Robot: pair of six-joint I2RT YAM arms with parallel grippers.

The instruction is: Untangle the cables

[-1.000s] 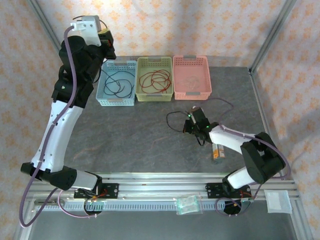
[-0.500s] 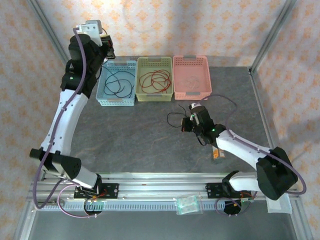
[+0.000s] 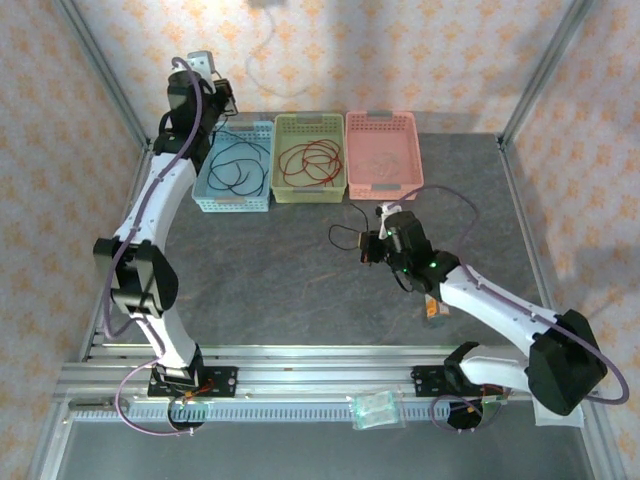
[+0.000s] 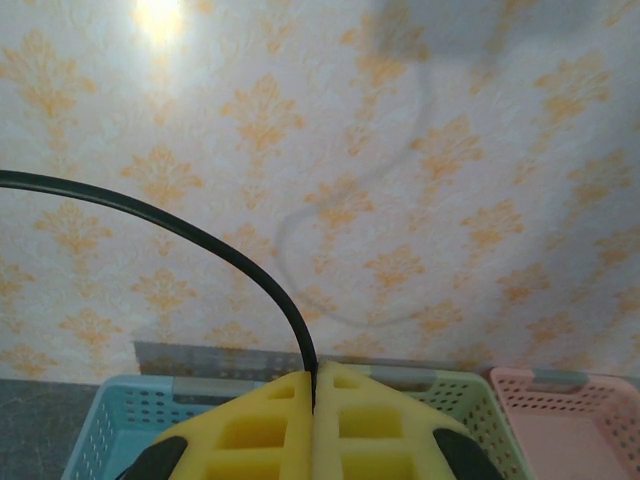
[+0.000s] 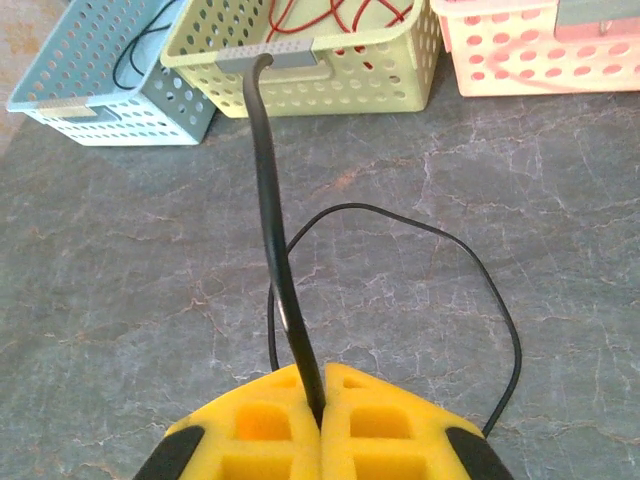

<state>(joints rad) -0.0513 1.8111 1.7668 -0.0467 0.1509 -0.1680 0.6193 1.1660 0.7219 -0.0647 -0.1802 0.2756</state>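
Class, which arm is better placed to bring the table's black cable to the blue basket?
Right: its jaws are shut on that cable; the left jaws, high by the blue basket, pinch a black cable themselves.

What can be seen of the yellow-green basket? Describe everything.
The yellow-green basket is rectangular and plastic-looking, with perforated walls and a grey tab on its front rim. It sits upright on the far side of the grey table, between a blue basket and a pink basket. Coiled red cables lie inside.
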